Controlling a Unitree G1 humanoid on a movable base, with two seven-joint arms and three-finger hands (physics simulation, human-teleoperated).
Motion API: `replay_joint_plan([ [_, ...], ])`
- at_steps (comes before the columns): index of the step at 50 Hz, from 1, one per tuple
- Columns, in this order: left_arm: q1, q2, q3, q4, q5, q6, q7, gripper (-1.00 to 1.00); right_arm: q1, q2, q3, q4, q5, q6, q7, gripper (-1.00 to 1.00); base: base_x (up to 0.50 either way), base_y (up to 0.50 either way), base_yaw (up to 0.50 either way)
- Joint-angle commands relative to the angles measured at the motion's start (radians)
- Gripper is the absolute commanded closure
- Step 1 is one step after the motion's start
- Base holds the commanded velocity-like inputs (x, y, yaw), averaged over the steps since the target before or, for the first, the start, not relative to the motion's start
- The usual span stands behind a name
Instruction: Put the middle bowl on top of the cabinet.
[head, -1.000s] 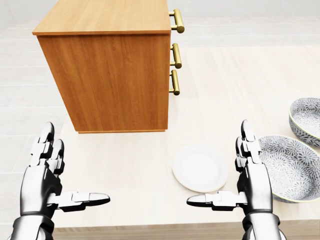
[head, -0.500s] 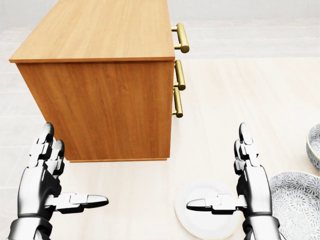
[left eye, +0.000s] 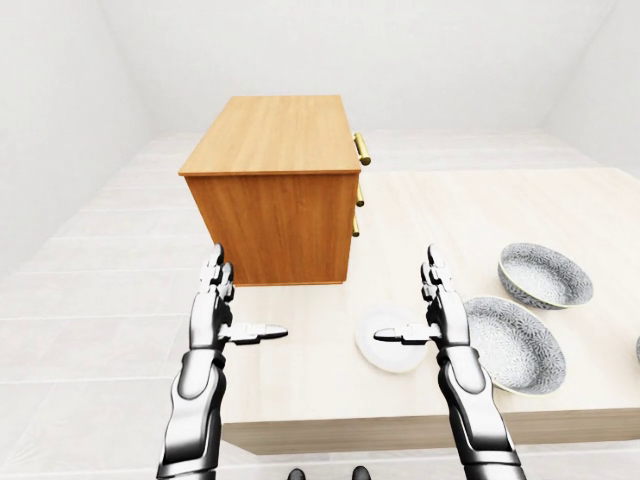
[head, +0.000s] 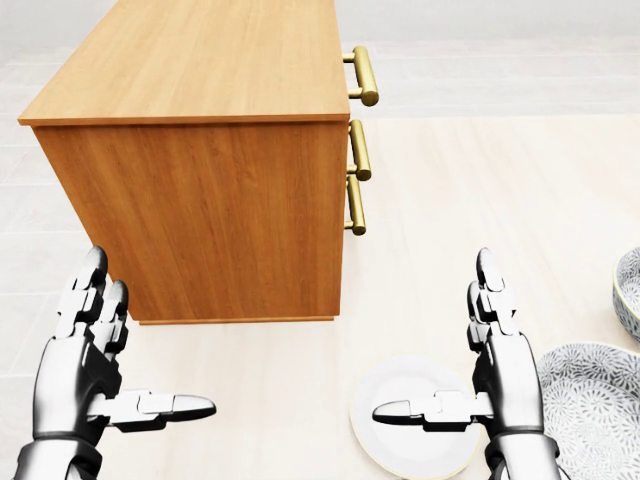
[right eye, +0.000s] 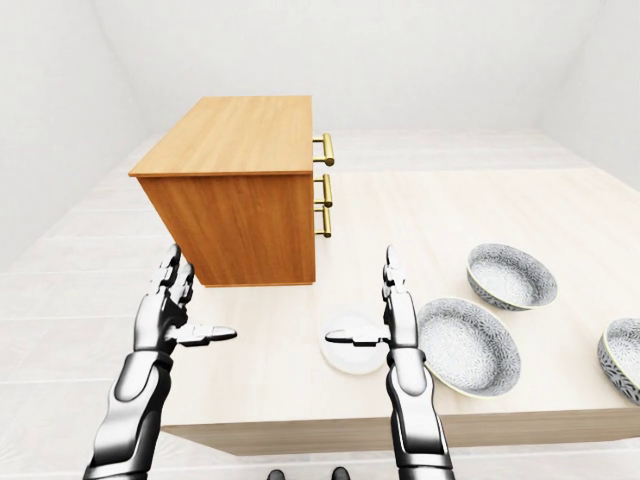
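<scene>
The tabletop (right eye: 480, 210) carries three patterned bowls in a row toward its right edge in the right-eye view. The middle bowl (right eye: 512, 276) sits upright, mouth up, round with no long axis, between the large bowl (right eye: 468, 346) by the near edge and a third bowl (right eye: 624, 358) at the right. The cabinet (right eye: 235, 195) stands at the tabletop's left edge, handles (right eye: 324, 190) facing right. A white plate (right eye: 352, 345) lies beside the large bowl. The left hand (right eye: 172, 308) and right hand (right eye: 398, 316) hover with fingers spread, holding nothing.
</scene>
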Motion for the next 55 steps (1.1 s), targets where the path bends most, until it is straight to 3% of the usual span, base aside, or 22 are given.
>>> replay_joint_plan([
  [1,0.01,-0.002,-0.001,-0.011,0.003,-0.005,-0.006,-1.0,0.004,0.001,0.002,-0.002,-0.01,0.0,-0.005,-1.0,0.0,0.39,0.0],
  [8,0.015,-0.002,-0.001,-0.016,0.004,-0.006,-0.011,-1.0,0.008,0.002,0.004,-0.007,-0.009,0.0,-0.003,-1.0,0.0,0.46,0.0],
  [23,0.021,-0.006,-0.003,-0.018,0.01,-0.017,-0.013,-1.0,0.015,0.001,0.002,-0.019,-0.004,0.0,0.004,-1.0,0.0,0.0,0.0],
  [45,0.021,-0.005,-0.003,-0.038,0.02,-0.002,-0.009,-1.0,0.019,0.001,0.005,-0.025,-0.025,0.0,0.003,-1.0,0.13,0.0,0.0],
  [55,0.006,-0.004,0.001,0.003,0.019,-0.019,-0.008,-1.0,0.014,0.003,0.006,0.004,-0.024,0.0,0.002,-1.0,0.0,0.0,0.0],
])
